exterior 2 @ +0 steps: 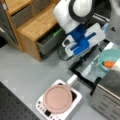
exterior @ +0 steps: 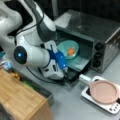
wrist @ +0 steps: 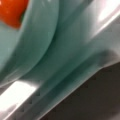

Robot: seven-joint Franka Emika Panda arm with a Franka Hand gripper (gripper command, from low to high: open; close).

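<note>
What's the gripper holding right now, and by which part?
Cannot be told. The gripper sits at the open toaster oven door, next to the teal bowl with an orange item, but the space between its fingertips can't be made out, so whether it has hold of anything doesn't show.

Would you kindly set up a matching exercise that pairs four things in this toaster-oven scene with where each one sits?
Things:
1. orange item
2. teal bowl
3. pink pan
4. gripper

Places:
A. on the white cooktop
B. inside the bowl
C. by the open oven door's front edge
D. at the toaster oven's mouth

Pairs: 1-B, 2-D, 3-A, 4-C
</note>
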